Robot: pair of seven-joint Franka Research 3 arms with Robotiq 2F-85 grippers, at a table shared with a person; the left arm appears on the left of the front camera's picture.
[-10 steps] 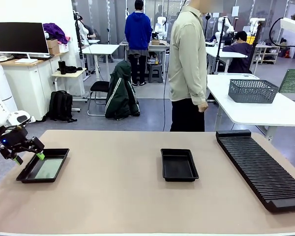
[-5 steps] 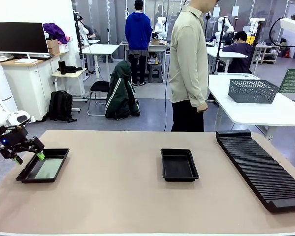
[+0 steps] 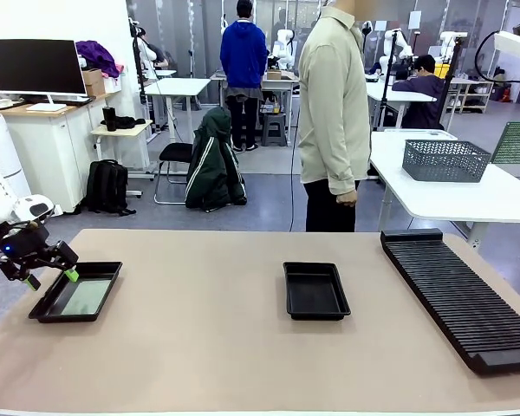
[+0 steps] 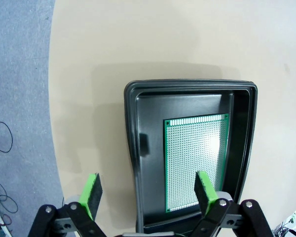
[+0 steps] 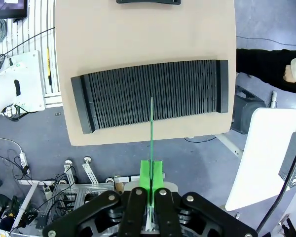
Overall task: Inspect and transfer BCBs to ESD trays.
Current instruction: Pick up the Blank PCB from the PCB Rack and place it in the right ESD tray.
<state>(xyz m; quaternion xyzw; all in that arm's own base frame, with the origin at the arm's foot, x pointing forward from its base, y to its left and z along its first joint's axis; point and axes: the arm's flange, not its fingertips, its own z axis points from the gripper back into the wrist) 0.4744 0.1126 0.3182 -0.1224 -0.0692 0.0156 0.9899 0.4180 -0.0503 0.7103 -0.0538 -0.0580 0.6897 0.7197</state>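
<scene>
One black ESD tray (image 3: 100, 265) lies at the table's left with a green BCB (image 3: 82, 296) flat inside. My left gripper (image 3: 48, 264) hovers open just above that tray's left rim. In the left wrist view the green fingertips (image 4: 91, 193) straddle the tray's rim (image 4: 129, 128), with the BCB (image 4: 195, 158) lying on its floor. A second ESD tray (image 3: 316, 293) sits empty at the table's middle. My right gripper (image 5: 151, 180) is shut on another BCB (image 5: 151, 123), seen edge-on, high above the rack. That BCB (image 3: 513, 146) also appears at the right edge of the front view.
A long black ribbed rack (image 3: 459, 295) runs along the table's right side, and lies crosswise below the gripper as the rack (image 5: 113, 96) in the right wrist view. A person (image 3: 334, 113) stands at the far edge. A grey mesh basket (image 3: 446, 160) sits on the white table behind.
The person has shifted slightly. Neither arm has moved.
</scene>
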